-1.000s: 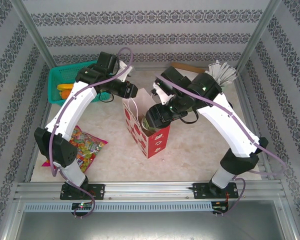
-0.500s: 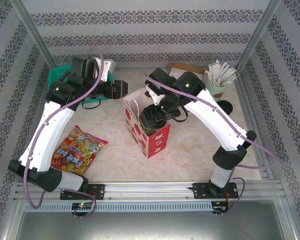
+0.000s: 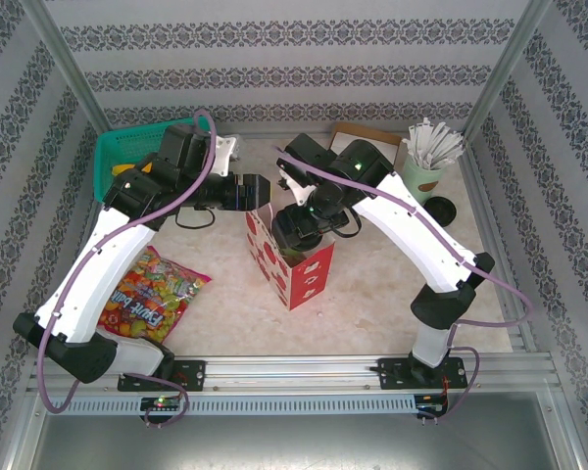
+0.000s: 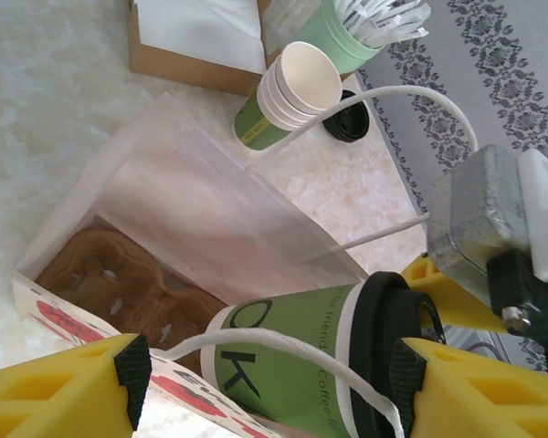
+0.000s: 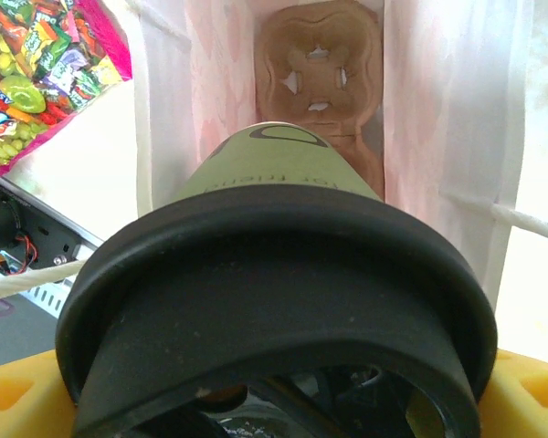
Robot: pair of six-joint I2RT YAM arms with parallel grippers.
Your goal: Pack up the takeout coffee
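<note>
At the middle of the table [image 3: 225,294], a red-and-white paper bag [image 3: 309,279] stands upright with its mouth open. The takeout coffee [image 4: 288,360] hangs tilted in that mouth, black lid uppermost and base pointing down inside.

The bag is narrow. In the right wrist view its white inner walls run close along both sides of the cup, leaving slim gaps. Below the cup's base there is free depth down to a brown cup carrier [image 5: 320,64] lying on the bag's floor. A white cord handle [image 4: 265,336] arcs across the cup at the rim nearest the left arm.

Around the bag the table is bare on the near side. A candy bag [image 3: 152,289] lies well apart to the left and a teal basket [image 3: 106,162] sits at the far left corner.

The right gripper [image 3: 296,235] clasps the cup at its lid end, with yellow fingers [image 5: 5,397] on either side of the lid. That arm rises from its base to a bent elbow, then slopes toward the bag with the wrist tipped down over the opening.

The left gripper [image 3: 258,193] hovers just beside the bag's far-left rim, jaws spread wide and holding nothing. Its forearm reaches level toward the bag from a raised elbow
</note>
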